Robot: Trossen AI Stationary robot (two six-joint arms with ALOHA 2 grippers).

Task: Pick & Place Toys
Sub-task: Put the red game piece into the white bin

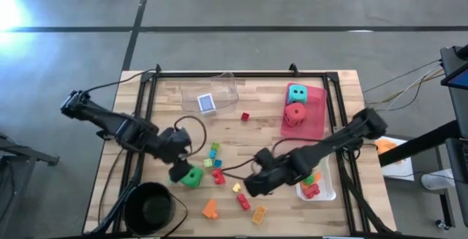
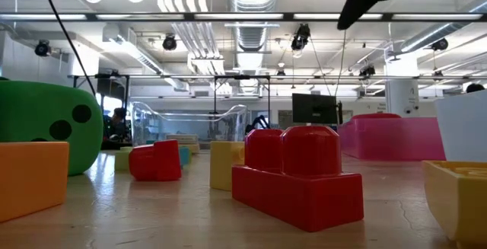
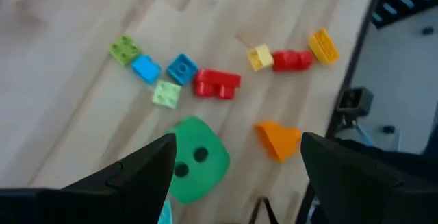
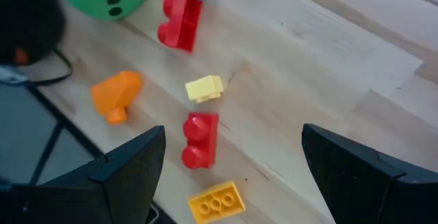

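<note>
At lower centre, the left gripper (image 1: 180,167) hangs spread over the green die (image 1: 192,177), bricks (image 1: 216,158) scattered beside it; the right gripper (image 1: 254,183) gapes empty near a red brick (image 1: 243,202). Farther up, teal die (image 1: 297,93) and red die (image 1: 295,112) fill the pink tray (image 1: 316,126); bare wood lies between.

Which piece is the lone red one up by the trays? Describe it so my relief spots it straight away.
Start at the pink plastic tray holding the teal and red dotted foam dice at the table's far right. Look toward the clear plastic tray: on the bare wood between them sits one small red plastic brick. It lies alone, well apart from the cluster of bricks near the claws.
</note>
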